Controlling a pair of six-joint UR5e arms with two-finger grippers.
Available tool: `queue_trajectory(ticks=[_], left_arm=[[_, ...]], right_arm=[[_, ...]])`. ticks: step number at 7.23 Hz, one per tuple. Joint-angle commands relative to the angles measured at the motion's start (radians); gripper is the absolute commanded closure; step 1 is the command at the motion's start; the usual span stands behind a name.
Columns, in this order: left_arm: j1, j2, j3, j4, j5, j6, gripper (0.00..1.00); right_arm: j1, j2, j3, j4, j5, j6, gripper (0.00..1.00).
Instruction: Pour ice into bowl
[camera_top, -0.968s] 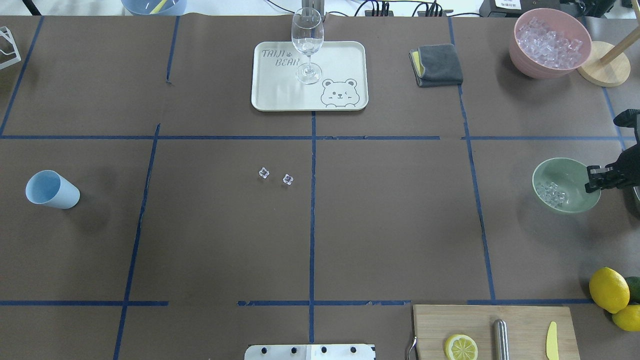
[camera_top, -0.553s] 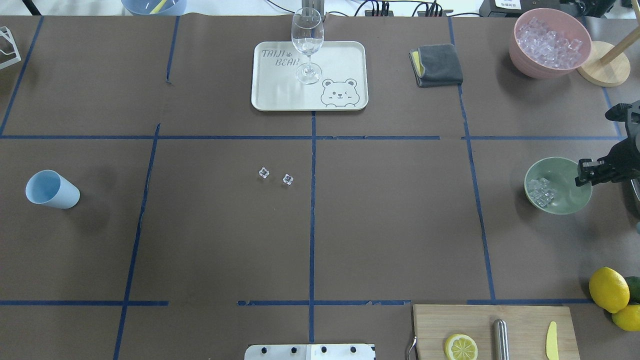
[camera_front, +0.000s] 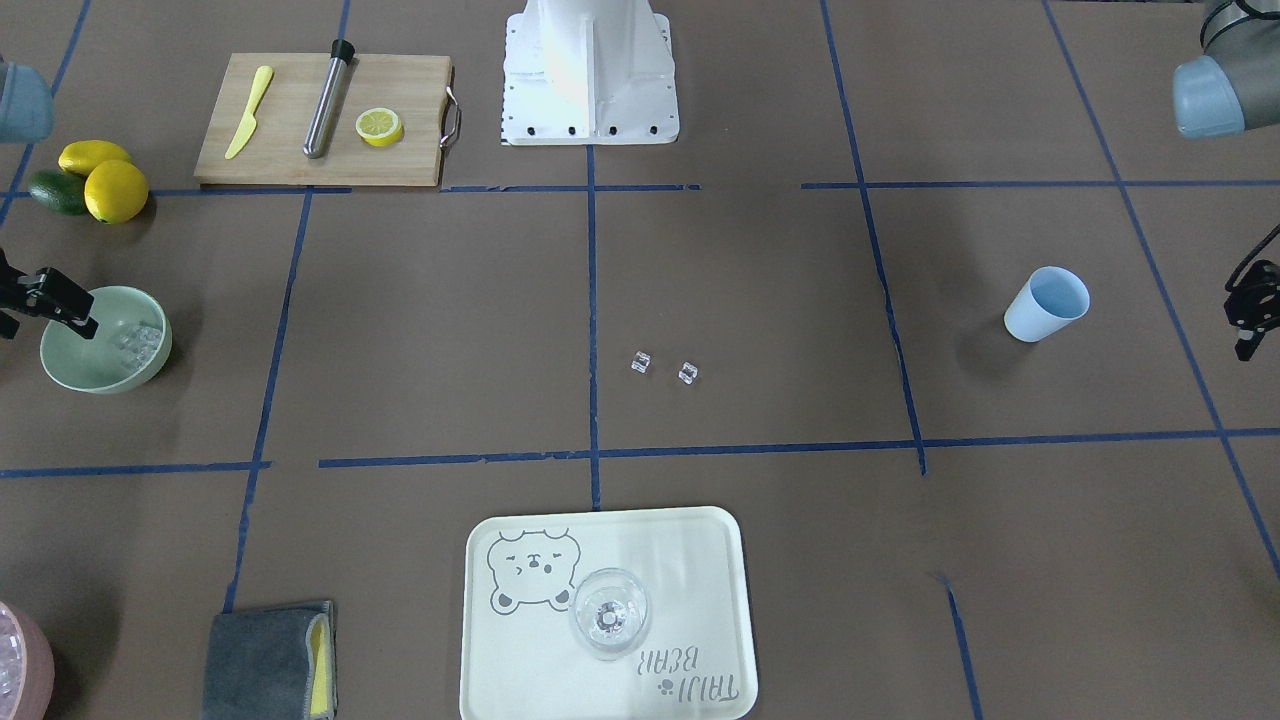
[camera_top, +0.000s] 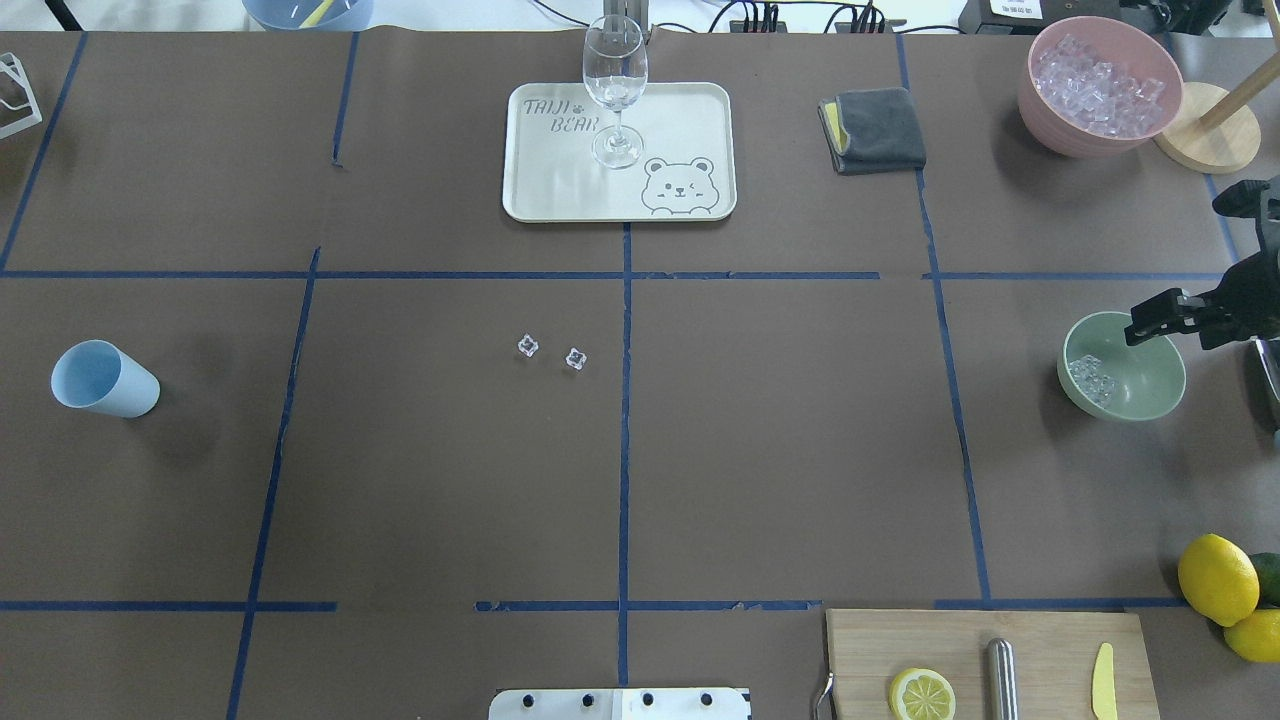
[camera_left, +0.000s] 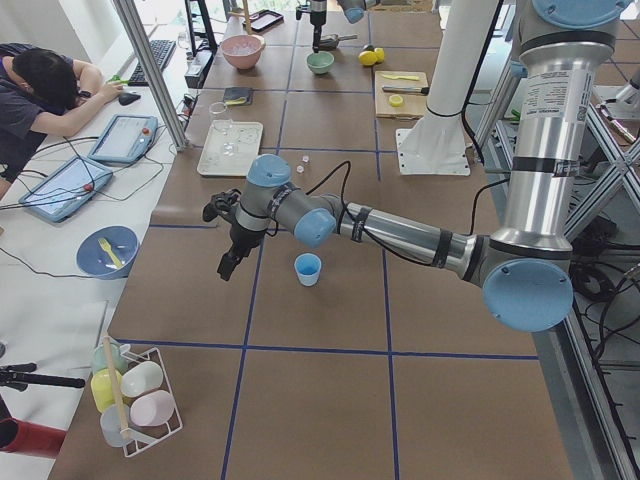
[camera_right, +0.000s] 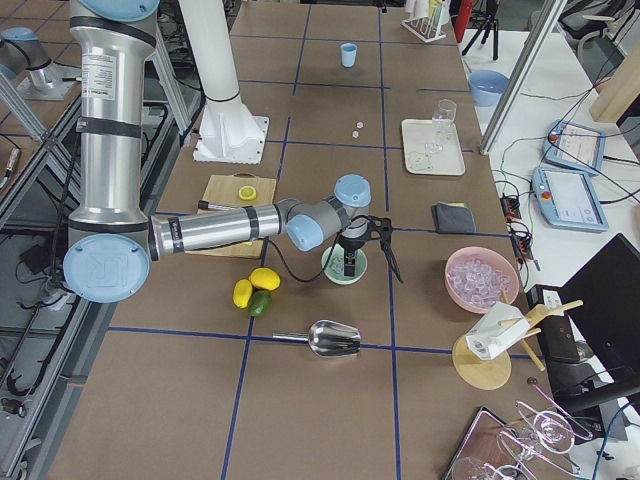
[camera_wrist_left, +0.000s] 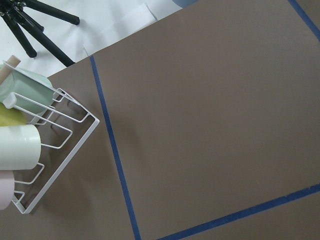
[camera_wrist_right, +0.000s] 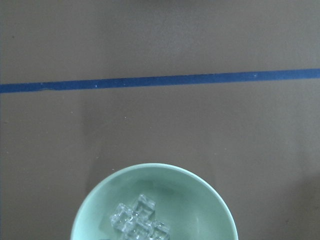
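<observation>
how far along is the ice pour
Done: a cluster of ice lies in the bowl. In hand: the right gripper hangs at its rim; it holds nothing. Remaining: two stray cubes lie mid-table, outside the bowl.

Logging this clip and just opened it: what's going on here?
The right end effector, open, hovers with one finger over the rim of the green bowl, which holds a few ice cubes. Two loose cubes lie out in the middle. The light blue cup looks empty, and the left end effector is apart from it.
</observation>
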Motion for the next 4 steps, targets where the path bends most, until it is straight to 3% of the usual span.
queue_trajectory(ticks=[1, 2, 4], left_arm=[[-0.068, -0.028, -0.002, 0.168, -0.065, 0.12, 0.0], [-0.146, -0.032, 0.002, 0.246, -0.127, 0.212, 0.0], [-0.19, -0.016, 0.012, 0.281, -0.188, 0.267, 0.0]], right_arm=[[0.111, -0.003, 0.011, -0.11, -0.002, -0.228, 0.0], [0.182, 0.008, 0.023, -0.244, 0.0, -0.423, 0.0], [0.35, 0.082, 0.057, -0.543, 0.026, -0.737, 0.0]])
